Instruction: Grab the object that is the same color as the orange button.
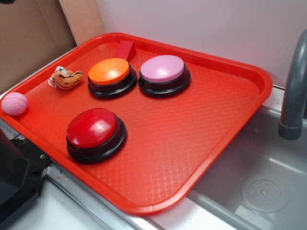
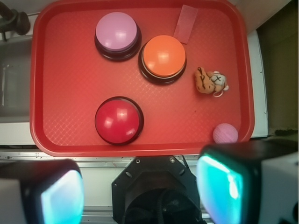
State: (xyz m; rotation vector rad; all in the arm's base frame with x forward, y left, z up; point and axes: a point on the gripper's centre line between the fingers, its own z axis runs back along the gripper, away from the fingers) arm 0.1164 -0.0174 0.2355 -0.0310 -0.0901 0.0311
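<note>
The object, a small orange plush tiger with dark stripes point(image 1: 66, 77) point(image 2: 210, 81), lies on the red tray point(image 1: 192, 139) point(image 2: 65, 93) just beside the orange button point(image 1: 109, 73) point(image 2: 164, 57). My gripper point(image 2: 142, 196) hangs high above the tray's near edge, over the robot base, well away from the toy. It is open, with nothing between its two teal-padded fingers point(image 2: 219, 189). In the exterior view the gripper is out of frame.
A red-topped button point(image 1: 95, 130) point(image 2: 118, 120) and a pink-topped button point(image 1: 164, 71) point(image 2: 117, 33) stand on the tray. A pink knitted ball point(image 1: 14, 103) point(image 2: 225, 133) rests inside the tray's rim. A red wedge-shaped block point(image 1: 125, 50) lies behind the orange button. A sink with a grey faucet point(image 1: 292, 91) is alongside.
</note>
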